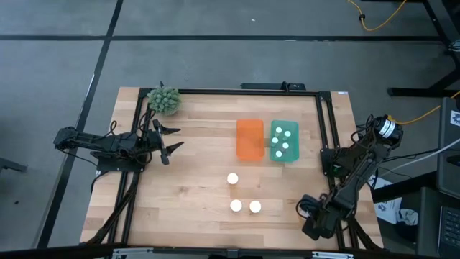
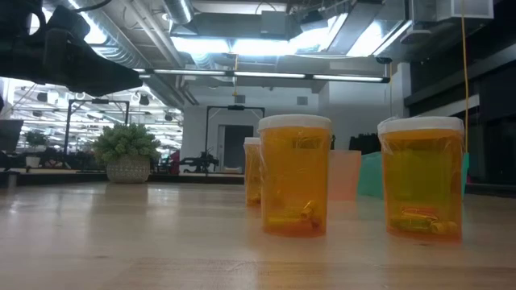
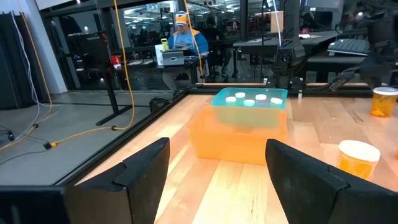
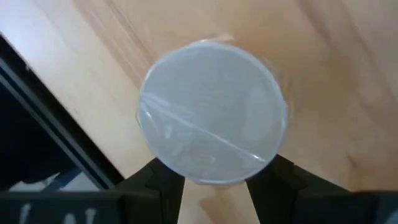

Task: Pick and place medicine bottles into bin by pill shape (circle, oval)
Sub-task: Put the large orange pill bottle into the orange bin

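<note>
— High view: what's hidden?
— My right gripper [image 1: 314, 224], low at the bench [image 1: 194, 180] near corner, hides the bottle [image 4: 211, 112] it reaches for; only its white cap shows.
— Room?
— Open wood around three orange bottles [image 1: 233, 178]. My left gripper [image 1: 171, 140] gapes, empty, near the plant [image 1: 164, 100].

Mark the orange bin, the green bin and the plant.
orange bin [image 1: 249, 147], high view, on its floor.
green bin [image 1: 274, 155], high view, on its rim corner.
plant [image 1: 164, 100], high view, on its leafy top.
</note>
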Controlling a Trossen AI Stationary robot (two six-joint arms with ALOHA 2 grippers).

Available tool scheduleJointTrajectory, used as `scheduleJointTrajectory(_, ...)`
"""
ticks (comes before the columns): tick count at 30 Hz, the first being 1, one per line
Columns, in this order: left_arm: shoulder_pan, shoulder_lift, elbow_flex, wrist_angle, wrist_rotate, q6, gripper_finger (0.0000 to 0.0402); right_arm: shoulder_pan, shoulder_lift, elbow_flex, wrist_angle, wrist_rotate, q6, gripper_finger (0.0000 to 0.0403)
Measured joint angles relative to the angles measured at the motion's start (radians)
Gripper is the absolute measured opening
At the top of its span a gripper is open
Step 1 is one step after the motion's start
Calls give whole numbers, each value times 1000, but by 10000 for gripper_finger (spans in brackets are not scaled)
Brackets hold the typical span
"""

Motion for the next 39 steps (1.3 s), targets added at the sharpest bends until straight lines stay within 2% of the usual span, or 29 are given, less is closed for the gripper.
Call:
scheduleJointTrajectory(10, 0, 0, 0, 0, 0, -1, 257, -52, 0, 0, -106, 93, -59, 157)
scheduleJointTrajectory(23, 0, 0, 0, 0, 1, -39, 257, -233, -1, 0, -121, 315, -449, 157)
scheduleJointTrajectory(32, 0, 0, 0, 0, 1, -48, 257, -385, -1, 0, -112, 381, -730, 157)
scheduleJointTrajectory(39, 0, 0, 0, 0, 1, -47, 257, -503, -1, 0, -20, 411, -937, 157)
